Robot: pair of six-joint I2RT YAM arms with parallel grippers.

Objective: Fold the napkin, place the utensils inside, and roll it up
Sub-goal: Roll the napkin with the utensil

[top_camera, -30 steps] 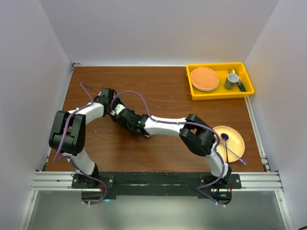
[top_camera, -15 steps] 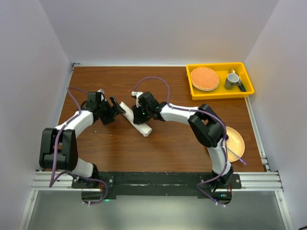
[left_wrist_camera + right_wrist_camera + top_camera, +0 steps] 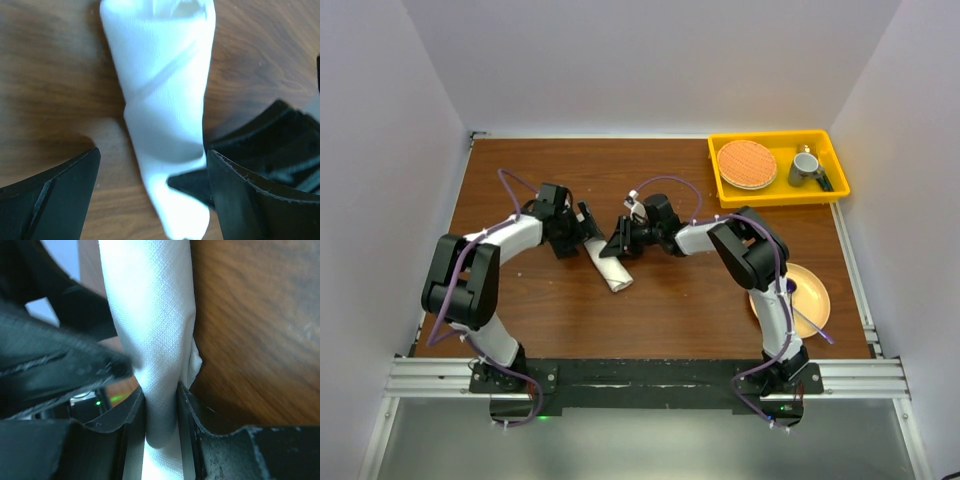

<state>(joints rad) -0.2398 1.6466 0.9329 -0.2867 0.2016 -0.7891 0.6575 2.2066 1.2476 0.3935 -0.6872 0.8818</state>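
Observation:
The napkin (image 3: 608, 268) lies as a tight white roll, slanted on the brown table near the middle. My right gripper (image 3: 617, 246) is shut on the roll's upper part; in the right wrist view the cloth (image 3: 150, 315) is pinched between both pads of the gripper (image 3: 161, 400). My left gripper (image 3: 582, 235) stands open at the roll's far-left end. In the left wrist view its fingers straddle the napkin (image 3: 165, 100) without touching it, the gripper (image 3: 152, 152) spread wide. The utensils are visible in the top view.
A yellow tray (image 3: 775, 195) at the back right holds an orange waffle (image 3: 747, 164) and a grey mug (image 3: 806, 166). A pale yellow plate (image 3: 812, 298) by the right arm's base carries a purple-ended utensil (image 3: 790, 288). White walls close in three sides.
The left gripper has opened wide and come back to the roll's end. The right gripper has closed on the roll and swung its wrist further right. The roll has shifted slightly.

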